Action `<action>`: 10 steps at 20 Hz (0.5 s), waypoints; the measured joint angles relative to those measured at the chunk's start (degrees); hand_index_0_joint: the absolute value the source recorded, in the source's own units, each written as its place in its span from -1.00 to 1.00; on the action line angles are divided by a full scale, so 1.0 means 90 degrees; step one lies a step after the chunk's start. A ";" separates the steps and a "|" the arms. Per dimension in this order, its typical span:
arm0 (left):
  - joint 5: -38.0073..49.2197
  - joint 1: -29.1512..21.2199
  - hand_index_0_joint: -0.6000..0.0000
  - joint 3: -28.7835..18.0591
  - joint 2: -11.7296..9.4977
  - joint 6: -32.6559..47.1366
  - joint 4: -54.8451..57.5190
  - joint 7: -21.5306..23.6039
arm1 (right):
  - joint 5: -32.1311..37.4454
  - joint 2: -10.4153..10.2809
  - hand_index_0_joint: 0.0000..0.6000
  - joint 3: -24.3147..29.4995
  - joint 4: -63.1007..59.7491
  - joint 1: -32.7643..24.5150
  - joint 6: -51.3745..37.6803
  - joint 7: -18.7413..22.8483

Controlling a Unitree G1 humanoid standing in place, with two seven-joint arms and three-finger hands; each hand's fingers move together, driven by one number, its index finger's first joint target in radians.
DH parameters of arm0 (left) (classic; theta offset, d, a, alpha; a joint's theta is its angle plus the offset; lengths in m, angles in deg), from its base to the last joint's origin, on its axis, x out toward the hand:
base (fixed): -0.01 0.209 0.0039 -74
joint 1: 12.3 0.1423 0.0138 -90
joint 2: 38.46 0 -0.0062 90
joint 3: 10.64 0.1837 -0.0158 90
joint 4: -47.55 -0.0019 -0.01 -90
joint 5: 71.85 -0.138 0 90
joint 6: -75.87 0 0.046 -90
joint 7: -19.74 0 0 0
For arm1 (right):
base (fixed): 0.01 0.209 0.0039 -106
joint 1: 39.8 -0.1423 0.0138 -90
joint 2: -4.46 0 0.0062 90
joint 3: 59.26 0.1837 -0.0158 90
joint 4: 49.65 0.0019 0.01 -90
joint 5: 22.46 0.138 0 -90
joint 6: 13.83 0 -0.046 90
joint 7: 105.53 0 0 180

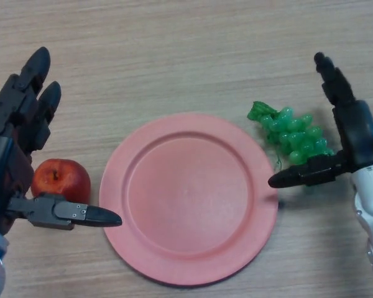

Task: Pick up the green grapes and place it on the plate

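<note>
Seen from the head: green grapes (296,138) lying on the table just right of the pink plate (189,198), not yet lifted. Right hand (354,143) spread wide around the bunch, thumb beneath, clamping nothing. Left hand (22,155) relaxed beside a red apple (60,179). Probably light, lumpy, slippery; best grasped across the cluster's middle.

Looks like a lab or test setup: pale wood-grain bench (174,56) with only props around a pink plate (189,198) (apple (60,179) left, plastic-looking grapes (292,133) right).
</note>
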State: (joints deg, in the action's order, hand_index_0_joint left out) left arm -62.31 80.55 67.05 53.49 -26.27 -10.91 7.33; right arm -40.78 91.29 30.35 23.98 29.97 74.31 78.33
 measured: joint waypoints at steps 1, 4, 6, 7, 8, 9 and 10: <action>0.0001 0.0000 1.00 -0.0002 0.0000 0.0000 0.0014 0.0000 | -0.0002 0.0000 0.00 -0.0007 -0.0060 -0.0030 -0.0039 0.0007; 0.0012 0.0043 1.00 -0.0008 0.0002 0.0001 0.0020 -0.0008 | -0.0975 0.0186 1.00 -0.0247 -0.0950 -0.0353 -0.0464 0.0419; 0.0015 0.0108 1.00 -0.0050 0.0006 0.0001 0.0018 -0.0012 | -0.1760 0.0307 1.00 -0.0320 -0.1131 -0.0394 -0.0597 0.0410; 0.0015 0.0111 1.00 -0.0050 0.0007 0.0001 0.0018 -0.0012 | -0.1917 0.0308 1.00 -0.0321 -0.1134 -0.0408 -0.0603 0.0409; 0.0014 0.0117 1.00 -0.0050 0.0013 0.0001 0.0018 -0.0012 | -0.1950 0.0312 1.00 -0.0321 -0.1154 -0.0427 -0.0607 0.0409; 0.0010 0.0124 1.00 -0.0050 0.0020 0.0001 0.0018 -0.0012 | -0.1985 0.0316 1.00 -0.0321 -0.1164 -0.0427 -0.0608 0.0408; 0.0009 0.0134 1.00 -0.0049 0.0035 0.0002 0.0018 -0.0011 | -0.2143 0.0330 1.00 -0.0322 -0.1138 -0.0420 -0.0596 0.0379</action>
State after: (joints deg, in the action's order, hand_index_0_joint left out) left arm -62.23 81.75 66.60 53.81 -26.25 -10.75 7.22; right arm -60.07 94.26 27.46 13.74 26.19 68.94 81.74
